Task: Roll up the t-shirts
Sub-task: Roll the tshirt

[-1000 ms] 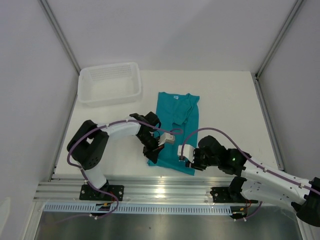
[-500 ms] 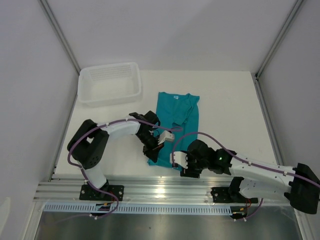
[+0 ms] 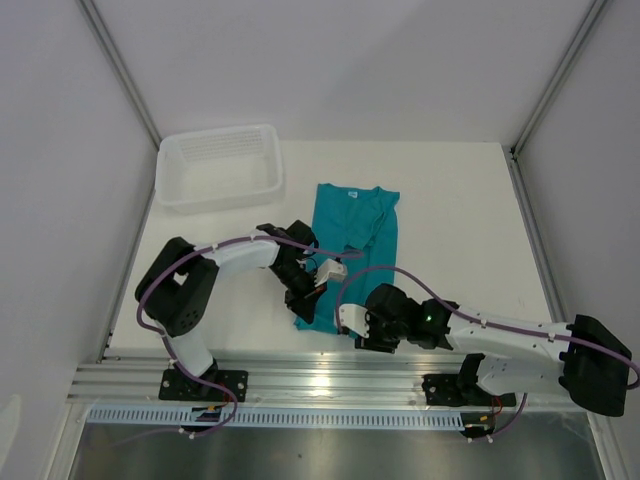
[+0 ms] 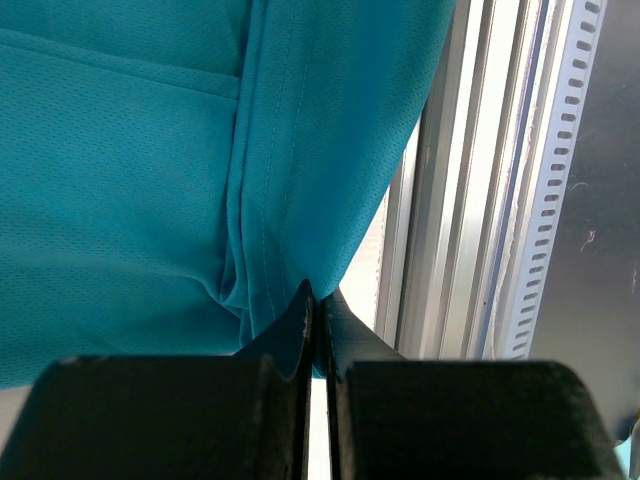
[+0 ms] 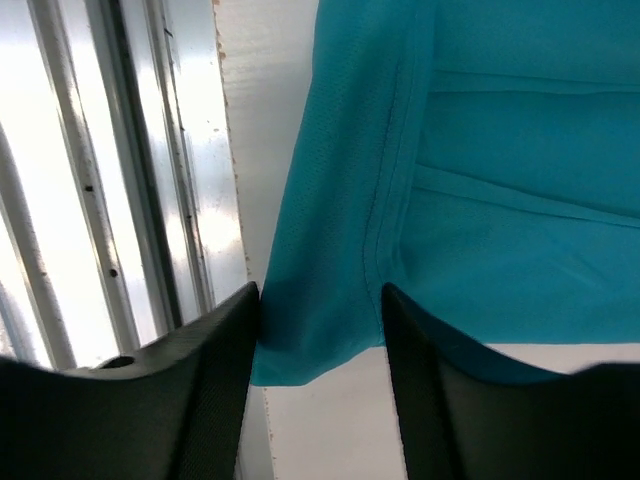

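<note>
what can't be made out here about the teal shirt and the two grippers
- Left wrist view: the shut left gripper covers the corner it pinches of the teal short-sleeved cloth t-shirt.
- Right wrist view: the open right gripper hides whether its fingers touch cloth.
- Top view: both grippers cover the shirt's near hem; the white neck label is too small to read.

Left arm (image 3: 235, 255) and right arm (image 3: 500, 336): white link shells, black joint housings, black base plates (image 3: 205, 384) at 6 o'clock. A purple cable (image 3: 372, 268) loops loosely along each. Left hand (image 4: 318, 300) and right hand (image 5: 320, 300) have matte black fingers, the right's finely textured.
</note>
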Controlling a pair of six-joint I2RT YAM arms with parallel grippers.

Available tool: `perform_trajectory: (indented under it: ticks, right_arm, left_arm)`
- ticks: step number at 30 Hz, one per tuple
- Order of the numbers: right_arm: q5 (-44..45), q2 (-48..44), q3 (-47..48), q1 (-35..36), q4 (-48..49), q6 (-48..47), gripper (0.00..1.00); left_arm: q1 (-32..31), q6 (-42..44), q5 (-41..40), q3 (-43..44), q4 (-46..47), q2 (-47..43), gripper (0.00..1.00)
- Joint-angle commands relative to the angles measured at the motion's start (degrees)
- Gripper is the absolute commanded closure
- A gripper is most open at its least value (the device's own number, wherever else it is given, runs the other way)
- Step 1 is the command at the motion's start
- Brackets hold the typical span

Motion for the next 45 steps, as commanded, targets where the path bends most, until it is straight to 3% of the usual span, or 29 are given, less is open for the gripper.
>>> perform_trajectory:
  ticks: [1,3,4,7,10,18,27,32,35,38,45]
  right_arm:
    - [1.83,2.23,0.86,0.39,0.5,0.67,0.53]
    - [1.39,2.24,0.87,0.39,-0.55,0.76,0.62]
    - [1.39,2.06,0.78,0.39,-0.56,0.76,0.73]
    - [1.3,1.01,0.86,0.39,-0.73,1.03,0.91]
    - [-0.19,0.92,1.65,0.3,-2.4,0.41,1.0]
    - [-11.26,-0.49,7.1,-0.05,-12.06,-3.8,1.0]
    - [-21.02,4.07,8.86,-12.34,-11.81,-9.17,1.0]
    - [-20.32,9.26,10.88,-15.77,-9.88,-10.84,1.0]
    - [-20.76,12.51,12.11,-17.88,-10.22,-11.71,1.0]
    - [-20.85,13.14,11.59,-18.77,-9.88,-12.24,1.0]
    - [-20.32,14.54,12.2,-19.91,-8.29,-12.51,1.0]
  left_arm:
    - [0.74,-0.31,3.03,1.8,0.48,-0.05,0.99]
    - [0.91,-0.31,2.95,1.8,0.74,0.03,0.99]
    - [1.09,-0.23,2.86,1.8,0.57,0.04,0.99]
    - [1.44,0.04,3.47,1.72,0.48,-0.14,0.99]
    - [1.35,0.21,3.74,1.45,-0.04,-0.67,0.99]
    - [1.35,1.27,7.16,-1.88,-3.91,-4.62,0.98]
    - [3.71,2.33,8.66,1.09,-4.0,-0.67,0.94]
    - [4.87,1.1,7.6,4.18,-1.72,3.1,0.87]
    - [4.95,0.65,6.99,5.41,-1.54,4.08,0.78]
    - [4.96,0.83,6.9,4.71,-1.37,3.03,0.7]
    - [5.48,1.44,4.27,3.83,-1.89,0.57,0.6]
